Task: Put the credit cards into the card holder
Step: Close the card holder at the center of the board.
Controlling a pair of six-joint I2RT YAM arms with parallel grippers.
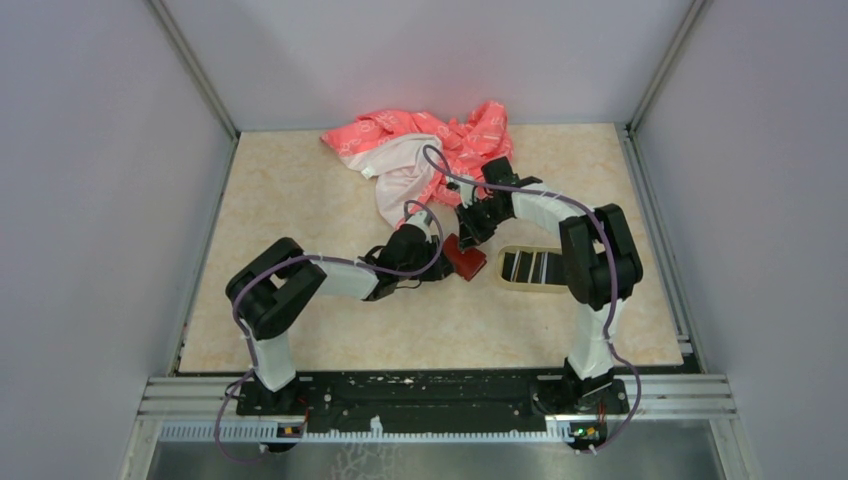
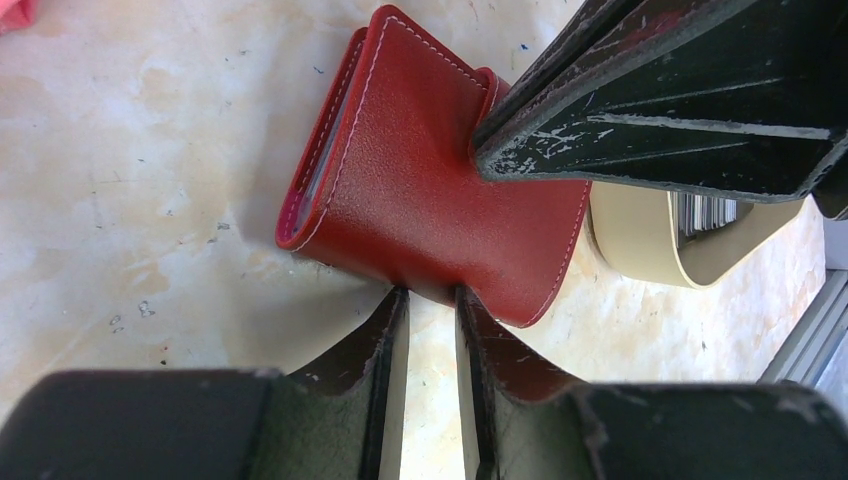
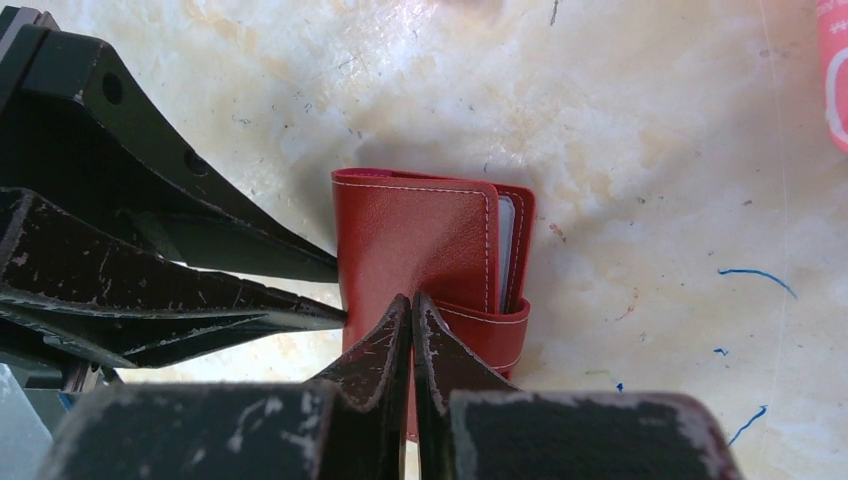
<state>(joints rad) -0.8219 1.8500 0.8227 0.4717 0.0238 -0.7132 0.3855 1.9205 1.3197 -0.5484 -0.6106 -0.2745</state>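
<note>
Two grippers: both are at the card holder mid-tabletop, meeting nose to nose over it.
Card holder: dark red with pale stitching. It lies folded on the tabletop, just left of the tray. Your right wrist view shows a pale sliver along one open edge.
Left gripper: it sits on the holder's near-left side. The jaws are a narrow slit apart with their tips right at the holder's edge and bare tabletop showing between them. You can't tell from these views whether they actually bite the leather.
Right gripper: it sits on the holder's far side. The jaws are squeezed together on the red cover, and the leather puckers at the tips.
Credit cards: black with pale stripes. They lie in the beige oval tray to the right of the holder, apart from both grippers.
Cloth: pink and white, bunched up at the far edge of the tabletop, beyond your right arm.
</note>
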